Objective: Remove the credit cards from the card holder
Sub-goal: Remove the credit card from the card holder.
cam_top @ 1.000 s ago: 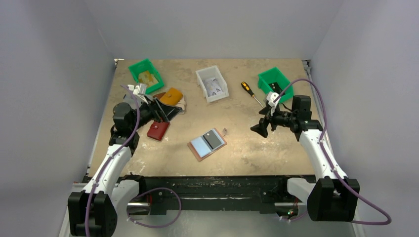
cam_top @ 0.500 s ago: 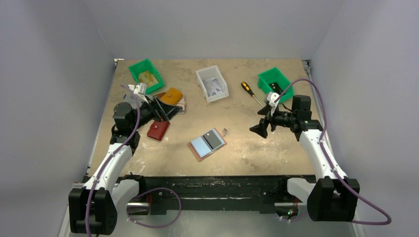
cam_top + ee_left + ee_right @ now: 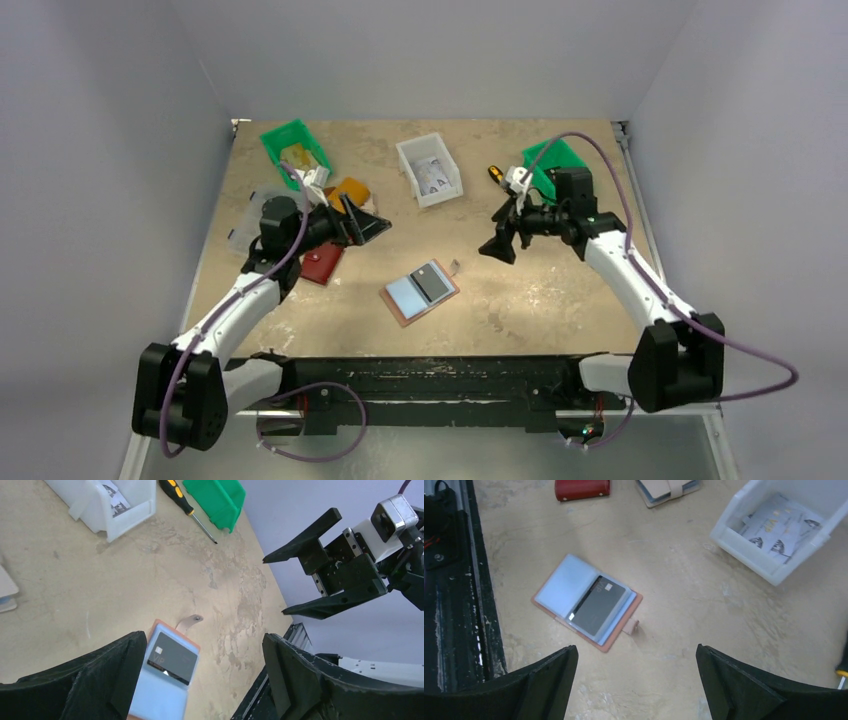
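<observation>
The card holder lies open flat near the table's front middle, a brown-pink cover with clear sleeves. One dark grey credit card marked VIP shows in its right sleeve; the left sleeve looks light blue. My left gripper hovers open to the holder's upper left, nothing between its fingers. In the left wrist view the holder and card sit by the left finger of that gripper. My right gripper hangs open to the holder's upper right. The right wrist view has the holder ahead of that gripper.
A white bin with printed papers stands at the back middle, with green bins at back left and back right. A screwdriver lies near the right arm. A red pouch and mustard wallet lie by the left arm.
Both arms have swung inward toward the table's middle: the left gripper moved right, the right gripper moved left and back. Both stay open. The card holder has not moved.
</observation>
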